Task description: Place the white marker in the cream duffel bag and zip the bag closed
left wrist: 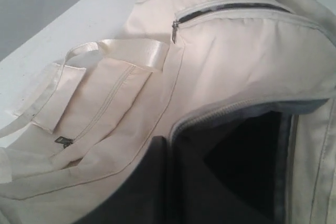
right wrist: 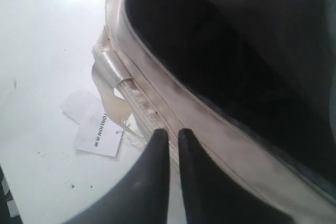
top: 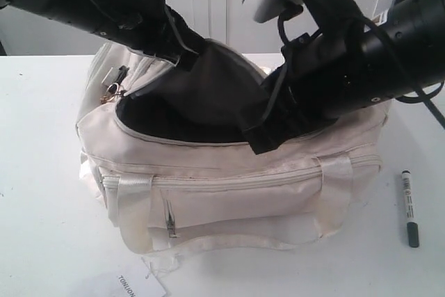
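Observation:
The cream duffel bag [top: 229, 193] stands in the middle of the white table with its top unzipped and the dark inside showing. My left gripper [top: 186, 57] is shut on the bag's dark-lined top flap [top: 208, 88] and holds it up at the far rim; in the left wrist view the left gripper [left wrist: 167, 142] sits by the zip edge of the bag [left wrist: 220, 61]. My right gripper [top: 261, 142] hangs over the front rim of the opening. In the right wrist view its fingers [right wrist: 173, 132] stand a narrow gap apart above the bag's cream rim [right wrist: 173, 93], nothing between them. The white marker [top: 409, 208] lies on the table to the bag's right.
A white paper tag [top: 139, 284] lies on the table in front of the bag, also seen as the printed tag [right wrist: 97, 135] in the right wrist view. The zip pull ring [top: 111, 90] hangs at the bag's left end. Bare table [top: 42, 193] spreads left of the bag.

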`<action>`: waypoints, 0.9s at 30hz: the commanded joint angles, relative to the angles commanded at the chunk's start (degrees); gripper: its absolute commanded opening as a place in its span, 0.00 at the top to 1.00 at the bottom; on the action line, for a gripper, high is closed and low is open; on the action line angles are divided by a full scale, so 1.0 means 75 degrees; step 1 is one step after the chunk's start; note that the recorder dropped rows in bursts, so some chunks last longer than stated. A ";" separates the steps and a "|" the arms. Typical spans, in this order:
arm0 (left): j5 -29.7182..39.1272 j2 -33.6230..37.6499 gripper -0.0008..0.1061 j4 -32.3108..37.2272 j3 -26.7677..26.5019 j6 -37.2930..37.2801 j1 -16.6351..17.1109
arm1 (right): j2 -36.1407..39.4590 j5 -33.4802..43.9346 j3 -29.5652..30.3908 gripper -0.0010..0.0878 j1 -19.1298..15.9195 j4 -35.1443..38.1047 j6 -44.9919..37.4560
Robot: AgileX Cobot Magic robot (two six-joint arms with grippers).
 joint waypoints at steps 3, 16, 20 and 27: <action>0.0279 0.0000 0.99 -0.0180 -0.0049 0.0000 0.0225 | 0.0181 0.0030 0.0000 0.72 0.0000 0.0423 -0.0616; 0.1006 0.0312 0.99 -0.1505 -0.0049 0.0288 0.0895 | 0.1241 -0.0917 0.0000 0.45 0.0600 0.1996 -0.3270; 0.0976 0.0374 0.99 -0.1724 -0.0049 0.0527 0.0895 | 0.1807 -0.1842 -0.0017 0.45 0.1121 0.2180 -0.3751; 0.0976 0.0374 0.99 -0.1715 -0.0049 0.0540 0.0895 | 0.2698 -0.3230 -0.0017 0.46 0.1671 0.2572 -0.3751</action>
